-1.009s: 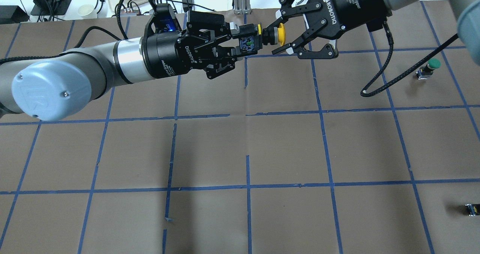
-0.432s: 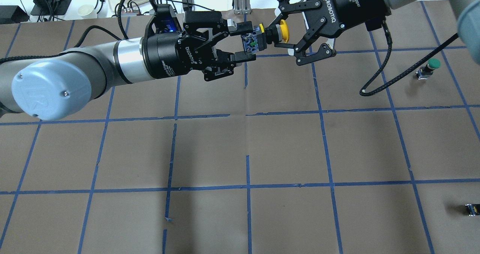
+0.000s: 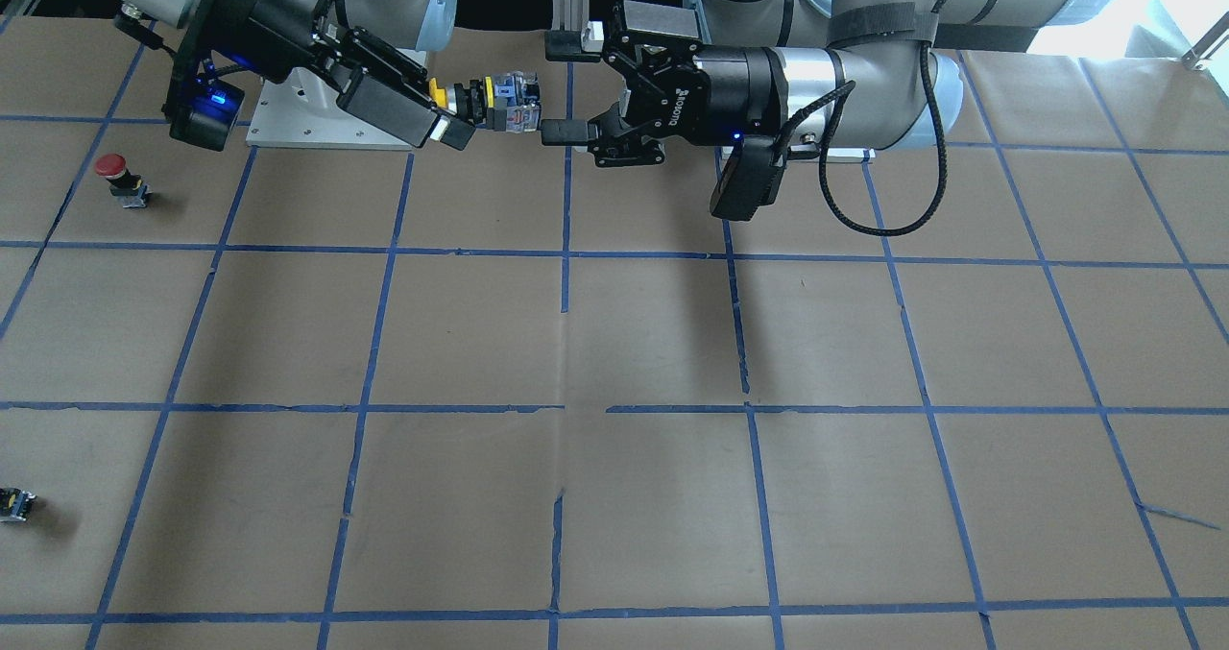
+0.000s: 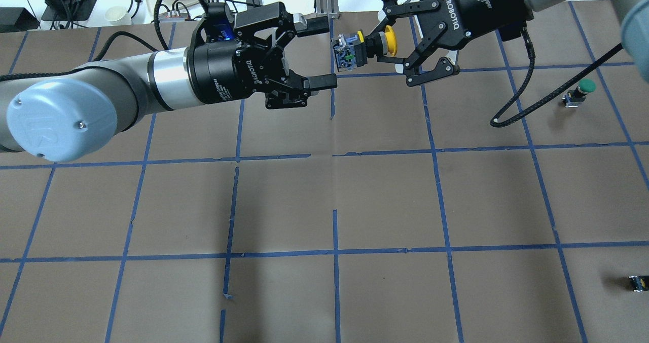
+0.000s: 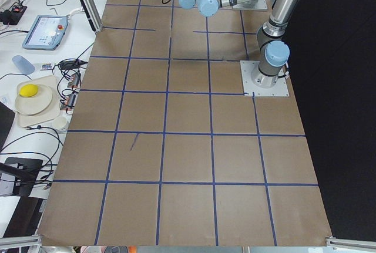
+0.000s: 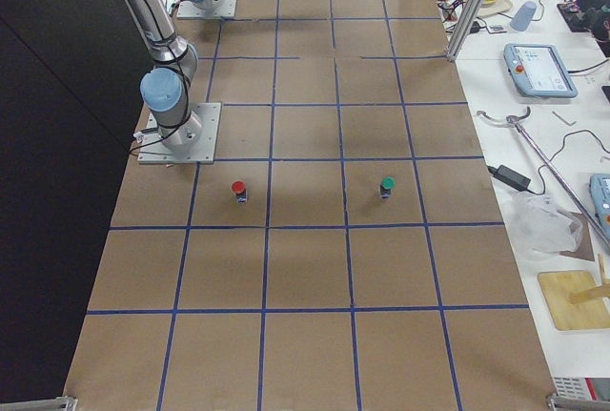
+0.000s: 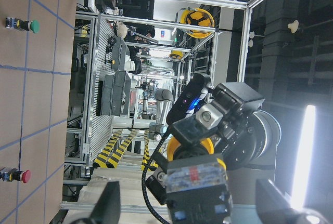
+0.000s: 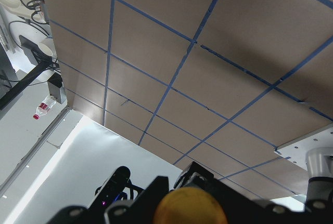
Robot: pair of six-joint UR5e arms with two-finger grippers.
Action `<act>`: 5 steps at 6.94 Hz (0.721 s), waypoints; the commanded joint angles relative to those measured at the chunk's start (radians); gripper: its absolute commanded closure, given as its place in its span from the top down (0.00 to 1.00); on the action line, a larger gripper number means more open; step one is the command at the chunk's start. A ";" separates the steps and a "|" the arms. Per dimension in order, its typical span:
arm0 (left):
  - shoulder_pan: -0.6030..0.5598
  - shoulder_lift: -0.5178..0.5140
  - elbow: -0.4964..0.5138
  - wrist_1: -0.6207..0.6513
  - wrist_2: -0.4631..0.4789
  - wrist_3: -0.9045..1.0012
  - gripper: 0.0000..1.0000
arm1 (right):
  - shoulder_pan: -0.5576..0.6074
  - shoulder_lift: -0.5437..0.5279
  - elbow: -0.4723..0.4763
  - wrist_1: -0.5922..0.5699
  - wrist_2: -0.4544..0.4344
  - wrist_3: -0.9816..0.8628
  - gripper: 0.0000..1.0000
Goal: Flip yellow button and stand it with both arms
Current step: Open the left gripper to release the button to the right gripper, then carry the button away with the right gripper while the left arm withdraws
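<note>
The yellow button [image 4: 355,51] hangs in the air over the far middle of the table, lying sideways. Its yellow cap [image 4: 389,41] points into my right gripper [image 4: 384,49], which is shut on the button at the neck just behind the cap. The contact block points at my left gripper [image 4: 319,54], which is open and empty a short gap away. The front-facing view shows the button [image 3: 497,93], the right gripper [image 3: 451,105] and the open left gripper [image 3: 564,88]. The left wrist view shows the block end [image 7: 200,185]. The right wrist view shows the cap [image 8: 190,208].
A green-capped button [image 4: 583,90] stands at the right. A red-capped button [image 3: 120,178] stands at the near right, near the right arm's base. Cables and trays lie past the table's far edge [image 4: 152,23].
My left gripper opened, let go of the button's block and drew back to the left. My right gripper closed on the button's neck and now carries it alone, slightly to the right.
</note>
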 commanded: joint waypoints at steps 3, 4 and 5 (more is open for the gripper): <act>0.102 0.014 0.021 0.313 0.475 -0.299 1.00 | -0.148 0.014 0.021 0.018 -0.063 -0.177 0.24; 0.113 0.015 0.040 0.316 0.629 -0.296 1.00 | -0.162 0.031 0.046 0.016 -0.111 -0.270 0.24; 0.128 0.014 0.057 0.341 0.826 -0.297 1.00 | -0.194 0.040 0.075 0.018 -0.148 -0.365 0.24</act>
